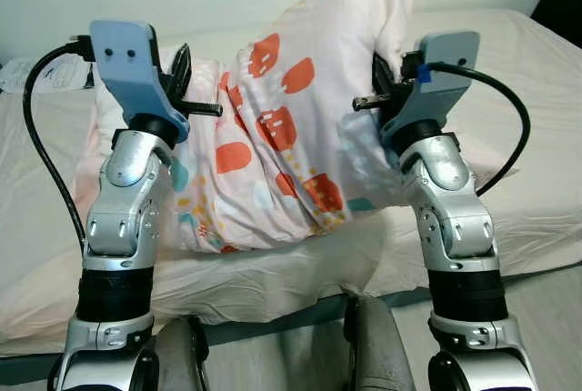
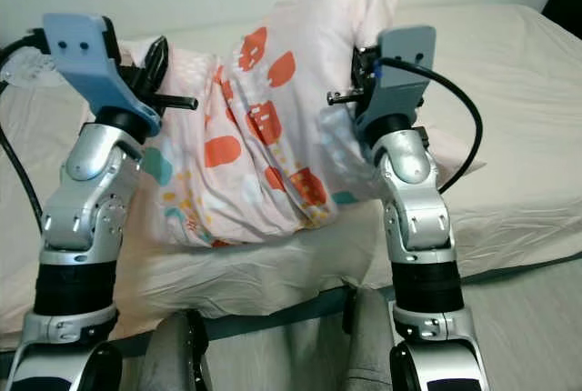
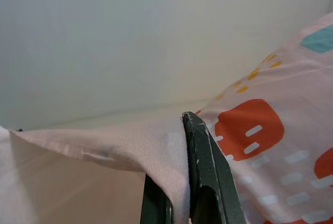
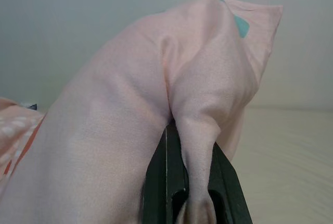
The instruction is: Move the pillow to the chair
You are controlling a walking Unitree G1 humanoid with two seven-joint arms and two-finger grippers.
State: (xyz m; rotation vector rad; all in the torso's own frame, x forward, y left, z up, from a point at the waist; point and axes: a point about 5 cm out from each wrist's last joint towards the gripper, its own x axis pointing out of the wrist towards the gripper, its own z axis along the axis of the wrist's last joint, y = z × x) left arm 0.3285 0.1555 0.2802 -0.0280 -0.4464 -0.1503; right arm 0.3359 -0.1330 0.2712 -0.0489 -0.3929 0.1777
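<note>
Between your two raised silver arms hangs the pillow (image 1: 291,127), long axis tilted upward to your right above the bed (image 1: 509,91), equally near both, left gripper (image 3: 182,182) and right gripper (image 4: 190,182) each clamped on its fabric.

2 silver arms w/ black bands low down. Left arm (image 1: 123,218) & right arm (image 1: 455,218) each carry a light-blue wrist mount w/ black cable looping off. Grippers: long black fingers (image 3: 205,172); small blue tab on right mount.
</note>
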